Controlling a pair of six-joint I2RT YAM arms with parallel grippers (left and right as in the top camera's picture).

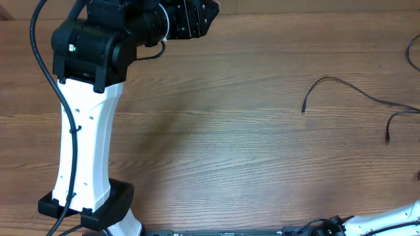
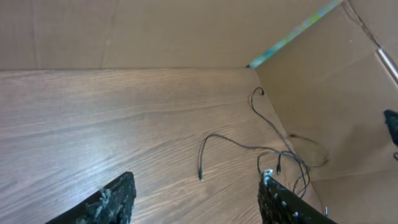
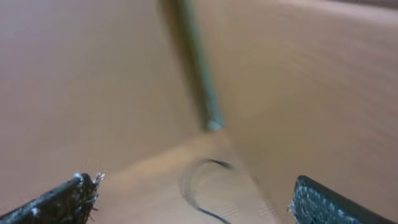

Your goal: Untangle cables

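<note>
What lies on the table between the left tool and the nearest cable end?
Only bare wooden table; the overhead view shows nothing between the left tool and that cable's plug end.

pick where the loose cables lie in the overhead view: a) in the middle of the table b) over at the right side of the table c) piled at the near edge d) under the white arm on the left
b, the thin black cables lie as loose curvy strands at the right side of the table, none of them reaching its middle.
</note>
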